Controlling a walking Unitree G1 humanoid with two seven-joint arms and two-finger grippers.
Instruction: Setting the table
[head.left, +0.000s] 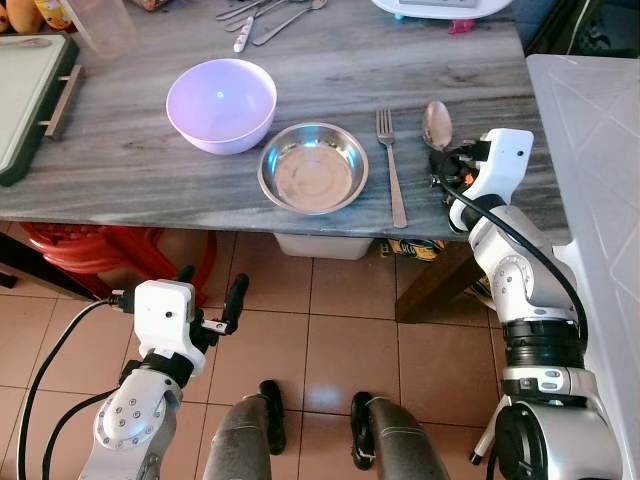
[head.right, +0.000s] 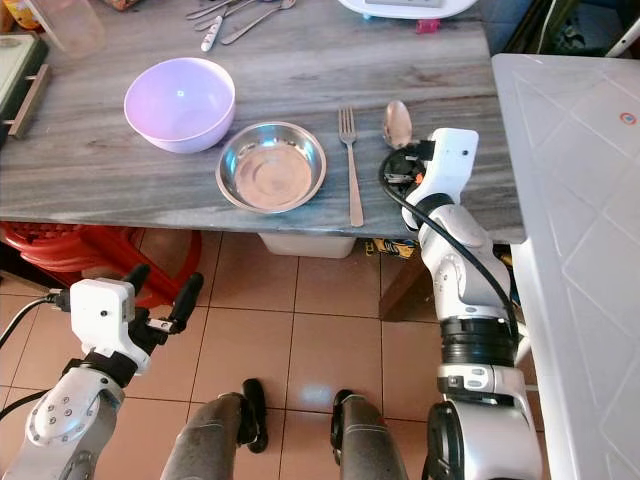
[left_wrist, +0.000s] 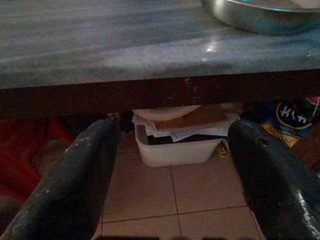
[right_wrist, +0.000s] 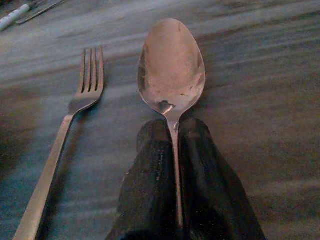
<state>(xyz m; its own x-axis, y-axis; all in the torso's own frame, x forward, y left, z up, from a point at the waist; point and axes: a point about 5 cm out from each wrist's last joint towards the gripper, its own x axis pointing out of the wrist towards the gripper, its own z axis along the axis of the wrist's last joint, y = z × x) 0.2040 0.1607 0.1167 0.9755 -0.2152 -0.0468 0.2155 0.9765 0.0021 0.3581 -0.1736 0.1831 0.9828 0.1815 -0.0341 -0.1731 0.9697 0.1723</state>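
Observation:
On the grey wooden table (head.left: 120, 160) a lilac bowl (head.left: 221, 103) stands beside a steel dish (head.left: 313, 167). A fork (head.left: 390, 165) lies to the right of the dish. Right of the fork lies a spoon (head.left: 436, 124), bowl end pointing away from me. My right gripper (right_wrist: 172, 142) is shut on the spoon (right_wrist: 171, 67) by its handle, low over the table, with the fork (right_wrist: 75, 115) alongside. My left gripper (head.left: 208, 290) hangs open below the table's front edge, over the tiled floor; its fingers (left_wrist: 75, 175) frame a white bin (left_wrist: 175, 142).
Spare cutlery (head.left: 270, 15) lies at the table's far edge. A green tray (head.left: 25, 100) sits at the left end and a clear cup (head.left: 100, 22) behind it. A red stool (head.left: 100, 250) and a white bin (head.left: 312, 245) are under the table. A white surface (head.left: 600, 200) stands right.

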